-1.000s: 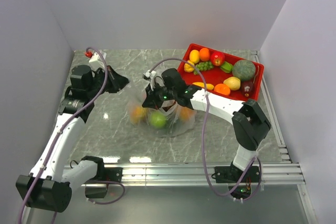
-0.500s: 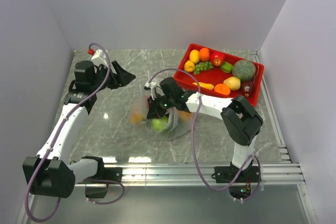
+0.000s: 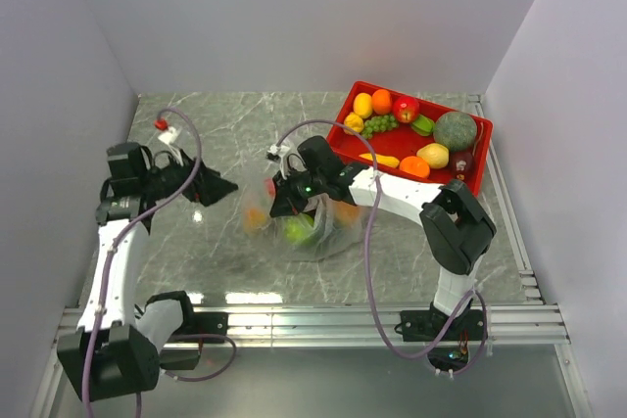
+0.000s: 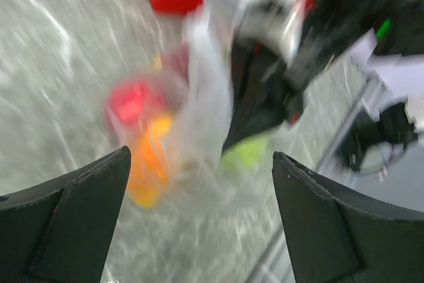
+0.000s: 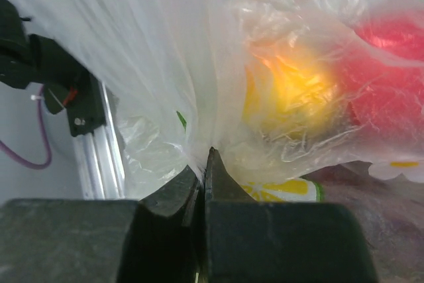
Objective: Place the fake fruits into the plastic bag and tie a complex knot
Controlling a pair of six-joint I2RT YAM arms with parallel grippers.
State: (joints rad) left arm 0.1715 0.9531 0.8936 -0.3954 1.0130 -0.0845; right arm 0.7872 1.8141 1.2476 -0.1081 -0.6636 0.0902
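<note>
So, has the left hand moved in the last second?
Yes. Against the red tray, the left hand has dropped back toward the near edge of the table, from level with the tray's middle to level with its near rim.

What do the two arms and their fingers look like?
Both arms have white links and black joints: the left arm and the right arm. A thin purple cable loops along each. The left fingers are matte black wedges; the right fingers are black too. A small green light glows on the right wrist.
</note>
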